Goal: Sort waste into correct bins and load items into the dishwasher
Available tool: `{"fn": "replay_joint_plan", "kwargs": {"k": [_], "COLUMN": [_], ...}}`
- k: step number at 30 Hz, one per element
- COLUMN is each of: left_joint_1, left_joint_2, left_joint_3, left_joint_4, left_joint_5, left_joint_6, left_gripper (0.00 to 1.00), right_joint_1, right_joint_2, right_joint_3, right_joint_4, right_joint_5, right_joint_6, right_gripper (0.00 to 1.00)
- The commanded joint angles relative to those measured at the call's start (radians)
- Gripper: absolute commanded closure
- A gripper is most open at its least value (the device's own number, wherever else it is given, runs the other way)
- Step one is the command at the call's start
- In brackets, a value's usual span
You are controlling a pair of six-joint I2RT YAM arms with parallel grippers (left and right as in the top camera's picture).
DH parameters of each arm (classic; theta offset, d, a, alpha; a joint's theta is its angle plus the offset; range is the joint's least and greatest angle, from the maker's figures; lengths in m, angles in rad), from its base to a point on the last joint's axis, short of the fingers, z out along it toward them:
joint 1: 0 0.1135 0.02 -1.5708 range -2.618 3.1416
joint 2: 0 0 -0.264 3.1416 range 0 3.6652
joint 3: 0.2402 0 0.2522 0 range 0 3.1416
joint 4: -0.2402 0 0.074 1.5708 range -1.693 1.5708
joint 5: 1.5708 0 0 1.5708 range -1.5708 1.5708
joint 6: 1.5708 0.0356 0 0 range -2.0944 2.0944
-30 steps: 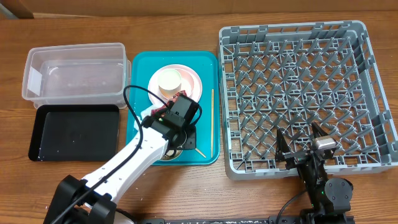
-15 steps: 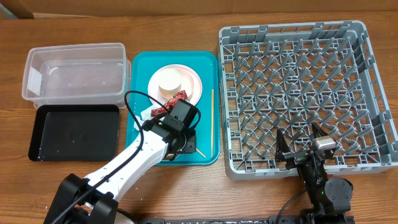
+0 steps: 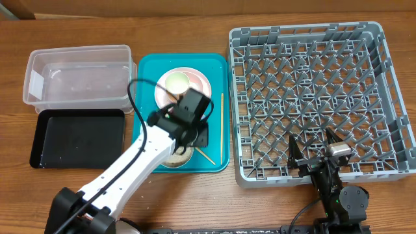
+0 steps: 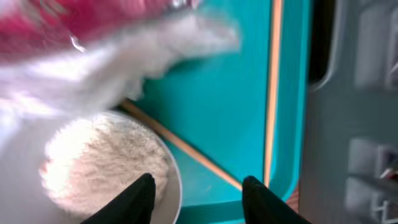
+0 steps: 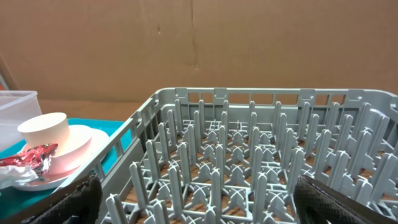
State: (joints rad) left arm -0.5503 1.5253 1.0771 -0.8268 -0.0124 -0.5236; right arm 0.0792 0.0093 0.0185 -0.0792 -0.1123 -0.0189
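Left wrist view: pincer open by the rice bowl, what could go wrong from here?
1. The left pincer hangs open right by the rice bowl; a low sweep could clip its rim and spill rice onto the teal tray.
2. The red wrapper and napkin lie together beside the plate; one grab might take both.
3. A chopstick lies close beside the bowl and could get dragged along.

Outstretched left tool point(image 4: 199, 190), jaws apart; right tool point(image 3: 313, 149) near base, jaws wide
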Motion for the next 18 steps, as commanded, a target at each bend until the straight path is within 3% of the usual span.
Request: {"fn": "replay_joint_plan", "kwargs": {"k": [1, 5, 10, 18], "left_joint_1": [-0.005, 0.0, 0.028, 0.117], "left_joint_2": [-0.015, -0.008, 0.022, 0.129], "left_joint_3": [0.121, 0.128, 0.117, 0.117], "left_joint_4": [-0.079, -0.1, -0.1, -0.1], "left_joint_5": [-0.151, -0.21, -0.21, -0.205], "left_joint_6": [0.042, 0.042, 0.041, 0.037], "left_gripper": [0.51, 0.49, 0.34, 0.26], "right_joint_1": [-0.003, -0.003, -0.003, -0.003], "right_joint_2": [-0.006, -0.006, -0.006, -0.006], "right_joint_3": [-0.011, -0.011, -0.011, -0.011], "right_joint_4": [0.005, 0.005, 0.005, 0.005], "right_joint_5": [0.006, 0.006, 0.006, 0.006], "right_joint_6": [-0.001, -0.001, -0.001, -0.001], "right_gripper": [0.0, 0.0, 0.0, 0.0]}}
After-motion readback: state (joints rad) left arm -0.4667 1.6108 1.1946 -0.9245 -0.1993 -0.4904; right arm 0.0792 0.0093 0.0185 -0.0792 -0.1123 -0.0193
